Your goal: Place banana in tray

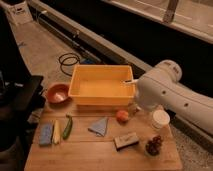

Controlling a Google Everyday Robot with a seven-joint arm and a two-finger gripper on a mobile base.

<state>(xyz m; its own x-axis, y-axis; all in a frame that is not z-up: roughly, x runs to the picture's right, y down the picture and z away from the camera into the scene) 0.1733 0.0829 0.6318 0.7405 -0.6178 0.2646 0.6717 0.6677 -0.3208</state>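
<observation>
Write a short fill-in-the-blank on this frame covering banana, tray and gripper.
1. The banana lies between the blue sponge and the ____ vegetable.
2. The banana rests on the wooden ____, not in the tray.
3. The gripper is at the rim of the ____.
Missing words: green; table; tray.
</observation>
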